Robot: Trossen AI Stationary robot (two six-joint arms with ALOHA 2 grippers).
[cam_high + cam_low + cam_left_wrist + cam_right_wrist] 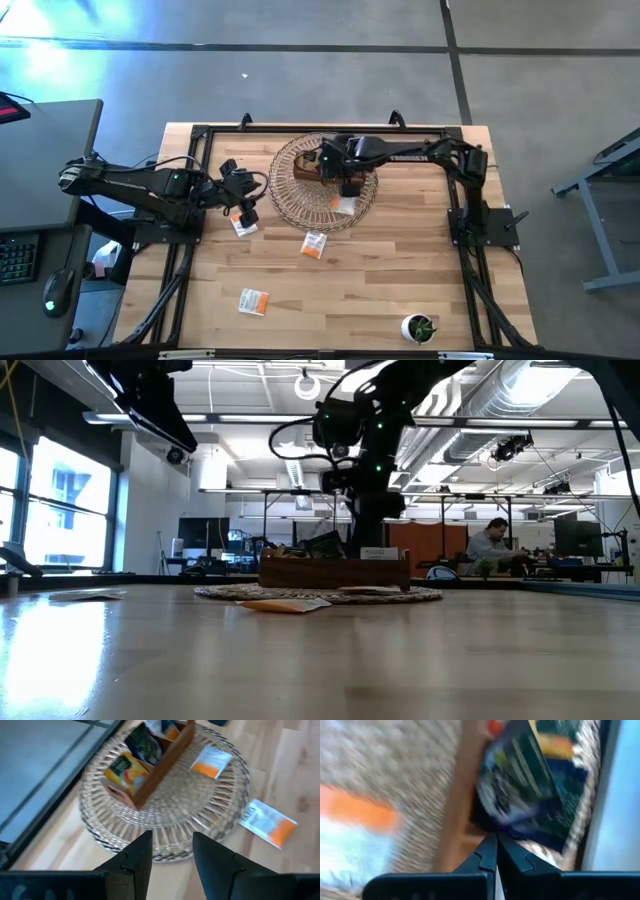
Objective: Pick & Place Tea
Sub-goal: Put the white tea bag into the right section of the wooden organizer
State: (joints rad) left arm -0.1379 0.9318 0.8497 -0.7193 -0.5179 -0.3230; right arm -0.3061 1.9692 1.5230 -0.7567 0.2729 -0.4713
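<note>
Two dark arms reach over a pale wooden surface (400, 280) toward a round woven mat (300, 205) lying near its far edge, with a brown wooden tray (165, 757) standing on it. The right claw (496, 845) hangs directly over the tray, its two fingers pressed together with nothing visibly between them, just above a dark sachet (530, 790) that stands in one of the tray's compartments. A yellow sachet (125, 770) sits in the tray's end compartment. One white-and-orange sachet (212, 762) lies on the mat beside the tray, another (267, 822) on the bare wood just off the mat's near rim. A third (254, 301) lies well apart, toward the near left corner, and a fourth (243, 224) rests below the left claw (172, 857), which hovers off the mat's left side with its fingers parted and empty. A small green plant in a white pot (419, 327) stands near the near right corner. Beyond the surface, a seated person (492, 548) shows in the room.
</note>
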